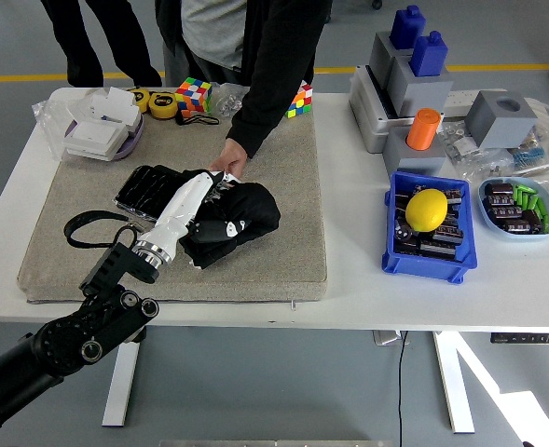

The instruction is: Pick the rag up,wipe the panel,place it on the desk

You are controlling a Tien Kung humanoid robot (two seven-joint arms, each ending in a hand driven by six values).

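Rag [241, 212], black and bunched, lies over the dark panel [148, 189] on a beige mat [283, 251]. Left hand [213, 197] grips the rag. A person's hand [227, 164] touches the panel's far edge.

You are looking through a single head camera, sitting high on the robot's side and facing forward and down over the white table [349, 279], whose near edge is running across the lower part of the picture. It is standing back enough that you are seeing nearly the whole top, the floor beyond, and a person [255, 56] at the far side cut off at the chest. The left arm [78, 335] is coming in from the lower left corner.
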